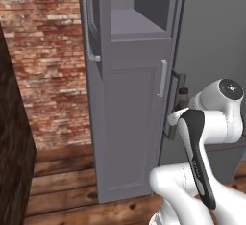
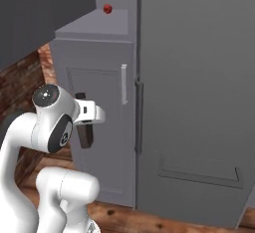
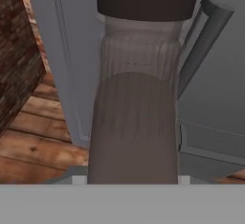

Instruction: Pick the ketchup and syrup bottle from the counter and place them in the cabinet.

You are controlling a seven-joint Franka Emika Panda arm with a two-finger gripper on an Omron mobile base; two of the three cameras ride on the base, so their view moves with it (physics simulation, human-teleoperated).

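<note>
Left base view: cabinet stands w/ its upper door swung open, inner shelf bare from this side, and it sits well above the wrist. The syrup bottle peeks out by the arm's white wrist, cap up, just in front of the fridge's handle. Right base view: pincer is down at about mid-height of the cabinet front, clamped on the brown bottle, which hangs roughly upright below the hand; the ketchup is already up on the shelf, towards the back, only its red top showing. Hand view: bottle body runs straight across the pincer axis, dark cap at the far end, jaws narrow around it, fingertips showing on either side of it. Judgement: the shelf lies above and ahead of the held bottle, so the next move needs a lift first, then a reach in, keeping the long axis vertical and landing beside the ketchup, not on it.
</note>
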